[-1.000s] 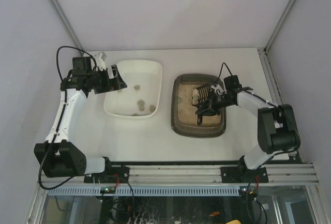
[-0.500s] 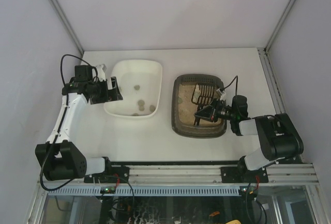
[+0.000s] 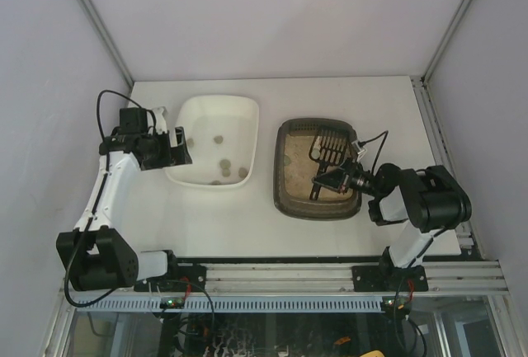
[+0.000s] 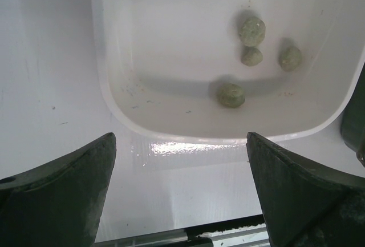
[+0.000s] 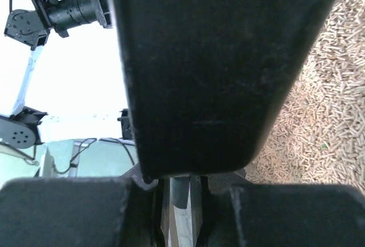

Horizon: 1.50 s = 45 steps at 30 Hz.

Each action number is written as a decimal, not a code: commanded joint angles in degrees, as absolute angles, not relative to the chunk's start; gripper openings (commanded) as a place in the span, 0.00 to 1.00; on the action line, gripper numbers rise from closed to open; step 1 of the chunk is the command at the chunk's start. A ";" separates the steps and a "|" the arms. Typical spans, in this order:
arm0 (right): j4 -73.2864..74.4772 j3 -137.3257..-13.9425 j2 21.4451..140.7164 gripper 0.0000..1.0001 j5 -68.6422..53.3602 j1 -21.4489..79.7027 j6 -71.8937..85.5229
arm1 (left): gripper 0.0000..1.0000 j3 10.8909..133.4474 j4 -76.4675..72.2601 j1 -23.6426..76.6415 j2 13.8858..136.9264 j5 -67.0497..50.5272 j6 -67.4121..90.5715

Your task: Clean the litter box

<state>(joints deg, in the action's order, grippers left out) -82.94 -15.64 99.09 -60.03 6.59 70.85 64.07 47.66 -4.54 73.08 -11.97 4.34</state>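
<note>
1. Top view: the litter box sits on the table, just right of the white tray. Your right gripper is over the box, clamped on the black scoop. Your left gripper hangs at the tray's left rim, jaws spread wide.
2. Left wrist: both fingers stand far apart before the tray's near wall, and 4 greenish clumps lie inside.
3. Right wrist: the scoop's dark handle fills the frame, pinched between the fingers. Beige litter shows at right.
</note>
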 commanded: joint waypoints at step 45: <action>-85.09 -7.53 68.73 0.00 -59.16 7.86 100.53 | 1.00 64.79 48.41 -7.75 70.27 -12.49 4.56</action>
<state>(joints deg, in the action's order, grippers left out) -78.89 -8.29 70.89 -61.95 9.06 92.68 62.81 47.99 -6.22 70.72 -9.23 4.97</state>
